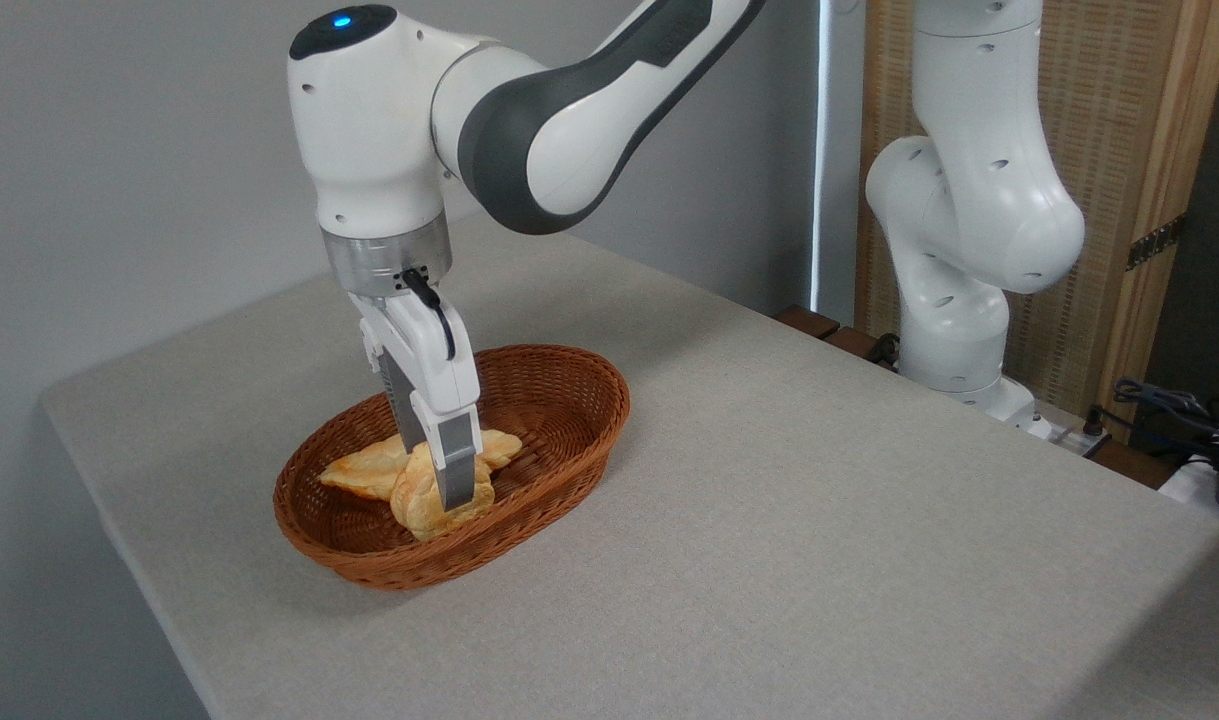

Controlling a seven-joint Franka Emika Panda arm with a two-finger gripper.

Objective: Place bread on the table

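Bread (416,502), a small knobbly golden-brown roll, lies in the brown oval wicker basket (559,400) at lower left, against a flatter loaf (364,472). Two-finger gripper (447,498) straddles it; closure indeterminate. Grasp step; next, lift clear toward the grey-beige cloth table (819,520).

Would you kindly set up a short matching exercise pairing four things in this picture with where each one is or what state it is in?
Things:
1. bread roll
2. braided loaf
3. wicker basket
4. end effector

Descriptions:
A. stands on the grey table, left of centre
B. points down into the basket, fingers at the roll
C. lies at the back, partly hidden behind the roll
D. lies at the front of the basket, under the fingers

Pairs: 1-D, 2-C, 3-A, 4-B
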